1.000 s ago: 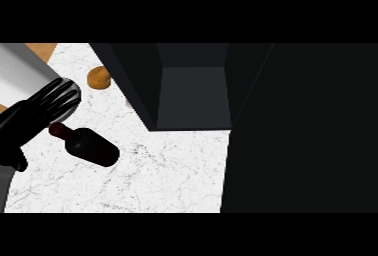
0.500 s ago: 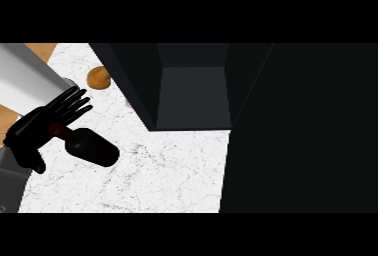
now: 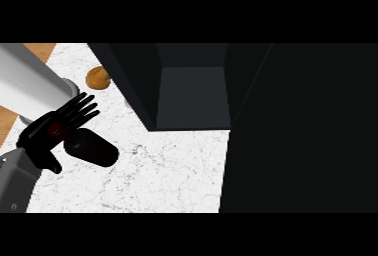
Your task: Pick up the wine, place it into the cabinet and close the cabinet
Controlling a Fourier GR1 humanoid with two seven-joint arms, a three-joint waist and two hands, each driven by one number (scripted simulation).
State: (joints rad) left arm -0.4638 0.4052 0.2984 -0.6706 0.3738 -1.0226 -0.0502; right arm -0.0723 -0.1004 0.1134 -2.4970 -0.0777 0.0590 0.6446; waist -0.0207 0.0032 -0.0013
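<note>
The fingers (image 3: 77, 110) are spreading straight and apart, fanning toward two o'clock behind the neck of the wine (image 3: 90, 146), with the thumb hanging at six o'clock; nothing is being clasped yet. The left hand (image 3: 50, 134) is behind the bottle's top.

The bottle may well tip or skid across the counter (image 3: 162, 175) if those fingers close off-centre, since it is standing upright.

The wine is showing dark, near-black glass with a reddish neck, standing at eight o'clock from the open cabinet (image 3: 192, 90).
</note>
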